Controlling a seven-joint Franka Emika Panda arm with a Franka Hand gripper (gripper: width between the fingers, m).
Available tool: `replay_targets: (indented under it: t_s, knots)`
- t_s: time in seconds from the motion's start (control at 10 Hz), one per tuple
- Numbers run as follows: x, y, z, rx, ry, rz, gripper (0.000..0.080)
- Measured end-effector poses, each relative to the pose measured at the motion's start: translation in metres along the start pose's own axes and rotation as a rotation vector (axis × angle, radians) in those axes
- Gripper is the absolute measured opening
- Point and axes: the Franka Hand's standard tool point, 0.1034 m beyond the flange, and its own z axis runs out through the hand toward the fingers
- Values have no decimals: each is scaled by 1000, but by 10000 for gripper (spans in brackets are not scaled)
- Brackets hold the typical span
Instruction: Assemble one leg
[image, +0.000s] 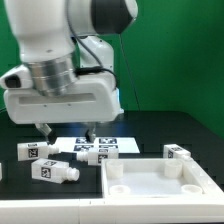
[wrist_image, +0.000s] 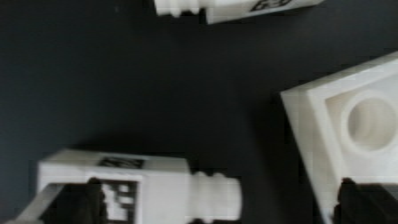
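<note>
Claw (image: 65, 134) is spread wide, pinching nothing, just hanging over the black bench (image: 150, 125); a leg (image: 56, 171) lies near, white panel (image: 160, 182) beside.

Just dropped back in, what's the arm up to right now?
The gripper hangs open above the black table and holds nothing. In the wrist view a leg lies flat close to one finger, not gripped, with its peg toward the white panel. More legs lie loose on the table, for example one by the marker board. The panel's corner socket in the wrist view is empty, so no leg looks fitted there yet.
</note>
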Motion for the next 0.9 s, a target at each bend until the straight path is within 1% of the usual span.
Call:
replay_targets:
  t_s: [0.2, 0.3, 0.4, 0.5, 0.6, 0.7, 0.8, 0.9]
  knots:
    - [-1, -3, 3, -3, -4, -8, 649]
    - [-1, -3, 3, -3, -4, -24, 649]
    - [-2, 1, 2, 1, -7, -31, 649]
    - [-4, 19, -2, 12, -19, -29, 649]
    - [-6, 38, -9, 9, -26, -69, 649]
    - [-10, 45, -11, 32, -48, 17, 649]
    - [-14, 48, -12, 56, -96, 116, 649]
    - [-11, 47, -11, 50, -86, 110, 649]
